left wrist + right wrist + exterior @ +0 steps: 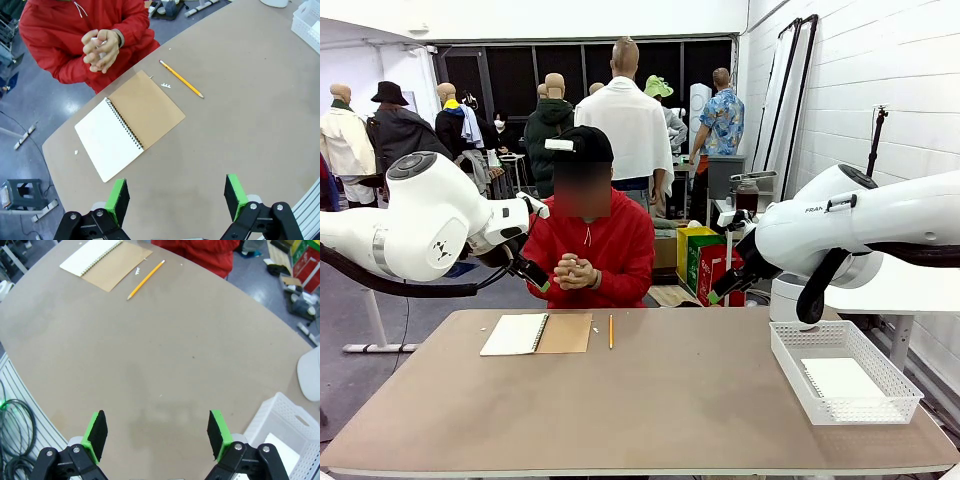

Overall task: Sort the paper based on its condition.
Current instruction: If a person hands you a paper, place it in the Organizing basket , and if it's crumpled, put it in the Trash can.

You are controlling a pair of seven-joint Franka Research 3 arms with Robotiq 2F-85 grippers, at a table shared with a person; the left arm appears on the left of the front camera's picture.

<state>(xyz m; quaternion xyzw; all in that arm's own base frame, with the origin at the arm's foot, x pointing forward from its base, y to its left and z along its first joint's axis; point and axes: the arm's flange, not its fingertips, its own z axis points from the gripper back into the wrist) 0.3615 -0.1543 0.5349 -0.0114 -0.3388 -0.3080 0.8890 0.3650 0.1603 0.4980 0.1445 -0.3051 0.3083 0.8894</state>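
Paper (pixel 840 378) lies flat in the white mesh basket (pixel 790 370) on the right side of the brown table (pixel 670 400), nearer the robot. We see both arms held high off the table: left gripper (pixel 175 192) fingers spread wide and empty, open spiral notebook (pixel 127 130) ahead of it, right gripper (pixel 157 432) likewise spread and empty over bare tabletop. A yellow pencil (pixel 181 79) lies just beside the notebook's kraft cover, and the person's hands (pixel 100 50) are clasped past the far edge with something white inside the clasp; we cannot tell what.
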